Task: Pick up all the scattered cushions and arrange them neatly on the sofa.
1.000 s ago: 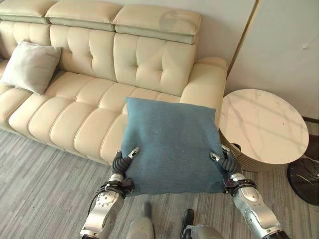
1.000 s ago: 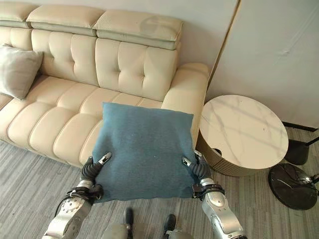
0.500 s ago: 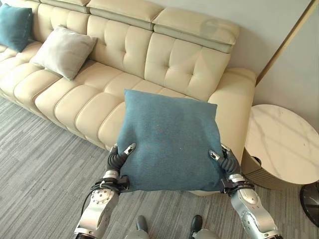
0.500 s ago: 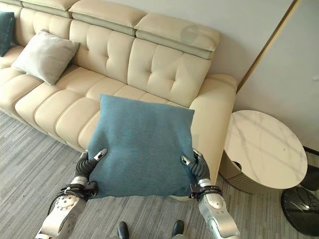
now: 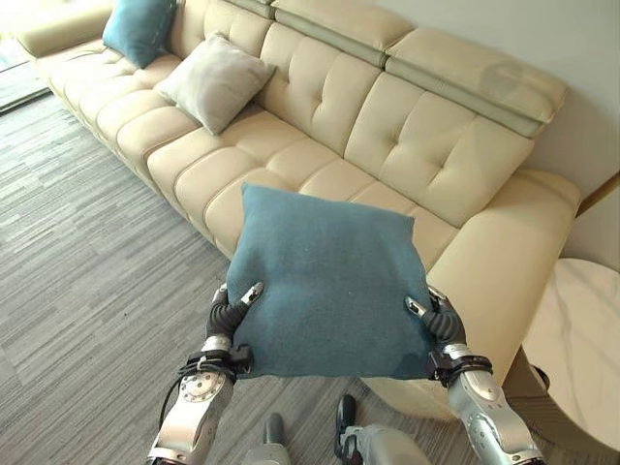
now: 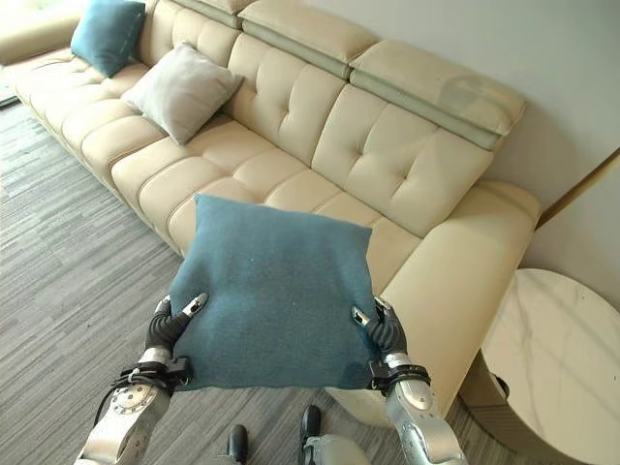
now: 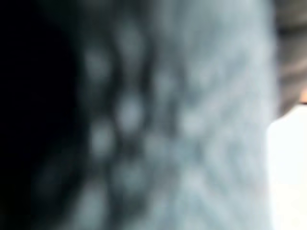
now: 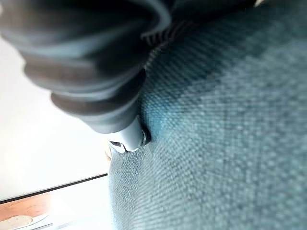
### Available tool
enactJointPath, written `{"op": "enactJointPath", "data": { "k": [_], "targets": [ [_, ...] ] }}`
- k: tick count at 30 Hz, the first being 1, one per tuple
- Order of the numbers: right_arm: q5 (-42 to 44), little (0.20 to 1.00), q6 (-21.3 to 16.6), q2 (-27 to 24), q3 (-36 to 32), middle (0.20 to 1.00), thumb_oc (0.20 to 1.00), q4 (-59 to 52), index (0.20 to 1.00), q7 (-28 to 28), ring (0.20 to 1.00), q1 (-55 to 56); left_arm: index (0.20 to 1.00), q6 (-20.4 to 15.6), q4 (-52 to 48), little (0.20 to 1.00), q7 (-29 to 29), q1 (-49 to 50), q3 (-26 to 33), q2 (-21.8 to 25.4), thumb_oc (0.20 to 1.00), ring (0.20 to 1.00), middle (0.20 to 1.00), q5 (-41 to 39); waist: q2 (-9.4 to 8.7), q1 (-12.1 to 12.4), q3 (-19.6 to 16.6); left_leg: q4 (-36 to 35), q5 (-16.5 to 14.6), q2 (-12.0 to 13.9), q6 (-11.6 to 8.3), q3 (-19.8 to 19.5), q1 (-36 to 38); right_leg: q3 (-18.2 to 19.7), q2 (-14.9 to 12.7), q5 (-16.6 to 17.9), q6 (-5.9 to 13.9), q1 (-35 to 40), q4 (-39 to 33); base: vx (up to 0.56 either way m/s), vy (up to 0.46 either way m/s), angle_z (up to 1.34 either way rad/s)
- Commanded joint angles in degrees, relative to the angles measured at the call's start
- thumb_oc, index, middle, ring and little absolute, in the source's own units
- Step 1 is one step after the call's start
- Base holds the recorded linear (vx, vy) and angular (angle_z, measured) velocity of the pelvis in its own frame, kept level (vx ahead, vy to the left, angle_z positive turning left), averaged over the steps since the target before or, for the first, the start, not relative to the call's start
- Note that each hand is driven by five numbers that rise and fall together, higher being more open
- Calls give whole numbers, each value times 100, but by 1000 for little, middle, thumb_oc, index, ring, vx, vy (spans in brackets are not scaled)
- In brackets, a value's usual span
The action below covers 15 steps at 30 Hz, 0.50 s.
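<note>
I hold a large teal cushion (image 5: 329, 281) flat in front of me, above the floor and the front edge of the cream sofa (image 5: 320, 107). My left hand (image 5: 229, 315) grips its near left edge, thumb on top. My right hand (image 5: 438, 325) grips the near right edge the same way. The right wrist view has the teal weave (image 8: 220, 124) pressed against the hand. On the sofa's seat, a grey cushion (image 5: 215, 79) leans against the backrest, and a second teal cushion (image 5: 140, 27) stands further left.
A round marble-topped side table (image 6: 562, 358) stands just past the sofa's right armrest (image 5: 504, 262). Grey striped carpet (image 5: 87, 281) lies in front of the sofa on the left.
The camera has swung left: the sofa now runs diagonally, the second teal cushion shows more fully and the side table has slid to the right edge. Both hands keep their hold on the cushion.
</note>
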Motion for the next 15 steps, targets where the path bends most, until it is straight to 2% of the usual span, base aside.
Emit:
{"op": "enactJointPath", "data": {
  "k": [1,2,3,5,6,7,8,10,11,14,15],
  "targets": [
    [100,200,-656,-21,-86,200,200,-723,200,287,200,-337,200,-666,-643,200,-171,-475,177,50,200,200,200,106,-250,-74,-235,857,-895,-188,-119,222,-74,83,-411,-479,512,496,-418,240,-13,-15],
    [100,200,-650,-25,-92,200,200,-720,200,284,200,-345,200,-656,-653,200,-168,-445,190,51,200,200,200,107,-263,-57,-251,713,-918,-167,-102,168,-124,118,-425,-498,523,518,-432,282,68,-24],
    [91,200,-648,-28,-80,200,200,-741,200,280,200,-349,200,-643,-674,200,-119,-396,216,27,200,200,200,93,-240,-21,-281,265,-659,-33,-156,9,-194,225,-415,-580,553,583,-436,245,102,-32],
    [87,200,-663,-41,-105,200,200,-748,200,242,200,-347,200,-651,-703,200,-51,-409,226,13,200,200,200,105,-170,8,-263,-146,-205,181,-243,-98,-427,293,-413,-687,566,686,-461,201,120,-33],
    [74,200,-683,-45,-116,200,200,-754,200,213,200,-344,200,-657,-707,200,-11,-429,229,5,200,200,200,123,-149,20,-240,-366,-40,279,-283,-87,-557,318,-430,-744,572,746,-474,108,67,-50],
    [73,200,-683,-45,-116,200,200,-754,200,212,200,-344,200,-657,-706,200,-9,-430,228,4,200,200,200,124,-152,20,-240,-396,-25,276,-287,-84,-540,318,-433,-751,571,747,-471,226,181,-55],
    [30,200,-693,-54,-200,200,200,-741,200,130,200,-310,200,-702,-699,200,57,-467,222,-26,200,200,200,143,-116,31,-215,-841,185,426,-354,137,-819,359,-490,-856,617,950,-564,175,145,-40],
    [6,200,-690,-66,-234,200,200,-747,200,108,200,-282,200,-711,-696,200,77,-464,220,-44,200,200,200,174,-98,28,-211,-900,245,461,-377,287,-896,358,-532,-875,650,1058,-620,272,278,-27],
    [-26,200,-674,-23,-173,200,200,-783,200,191,200,-226,200,-711,-736,200,-3,-369,197,-48,200,200,200,162,120,13,-353,-1050,344,512,-468,266,-707,451,-529,-889,713,1162,-646,370,425,-46],
    [-93,200,-662,-7,-193,200,200,-780,200,161,200,-215,200,-710,-731,200,-13,-360,170,-25,200,200,200,165,131,-20,-419,-1050,408,450,-455,346,-580,506,-631,-851,775,1192,-674,254,307,-43],
    [-118,200,-620,33,-146,200,200,-742,200,194,200,-233,200,-682,-677,200,-93,-344,108,45,200,200,200,133,82,-31,-472,-1037,337,335,-336,368,-456,641,-780,-788,875,1180,-638,211,277,-17]
  ]
}}
